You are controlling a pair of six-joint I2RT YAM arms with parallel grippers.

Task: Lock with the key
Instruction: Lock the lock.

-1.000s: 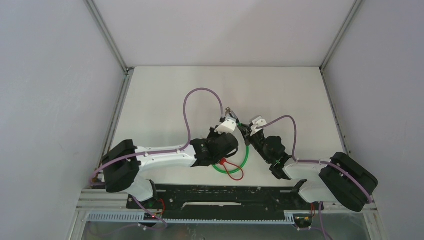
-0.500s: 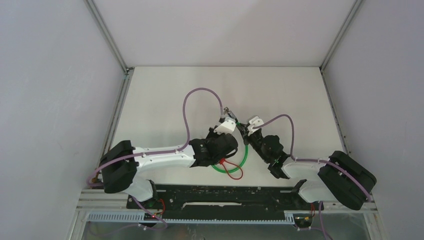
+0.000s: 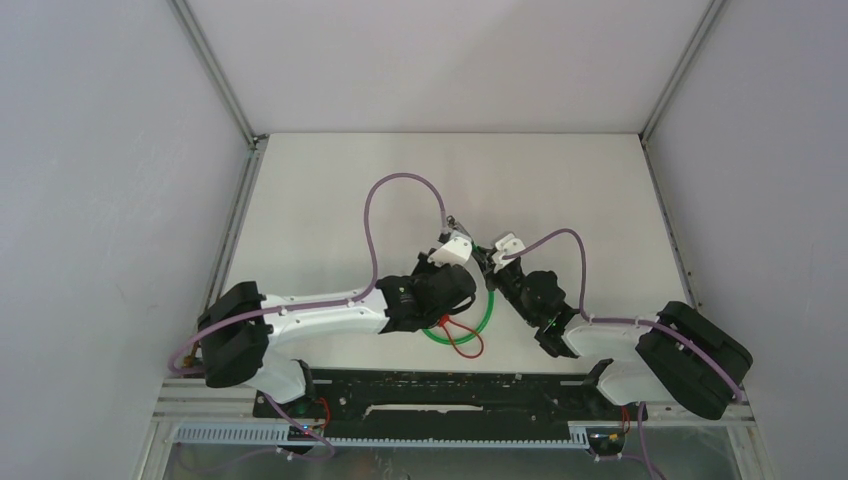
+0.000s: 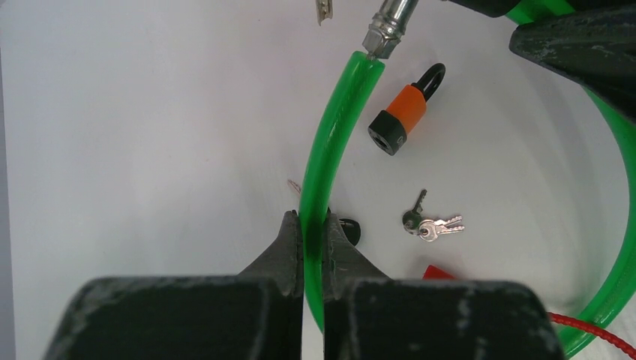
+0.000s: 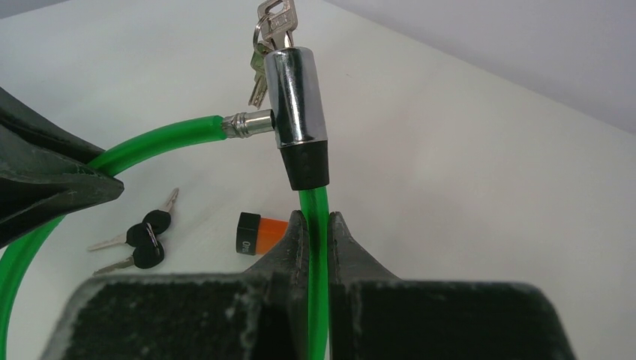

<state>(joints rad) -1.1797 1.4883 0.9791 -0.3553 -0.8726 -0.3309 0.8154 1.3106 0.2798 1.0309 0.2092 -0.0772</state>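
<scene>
Evidently the joining step is nearly done: above the white bench [image 3: 330,200], the left gripper [image 4: 313,229] has its jaws clamped on the green cable [image 4: 334,120] near the pin end. The right gripper [image 5: 318,225] has its jaws clamped on the same cable just below the chrome lock barrel [image 5: 296,90], where the pin [image 5: 251,122] looks seated. Next, I judge, one arm must release to turn the key bunch [image 5: 271,22] atop the barrel. Since a second ago, both arms have edged slightly left.
</scene>
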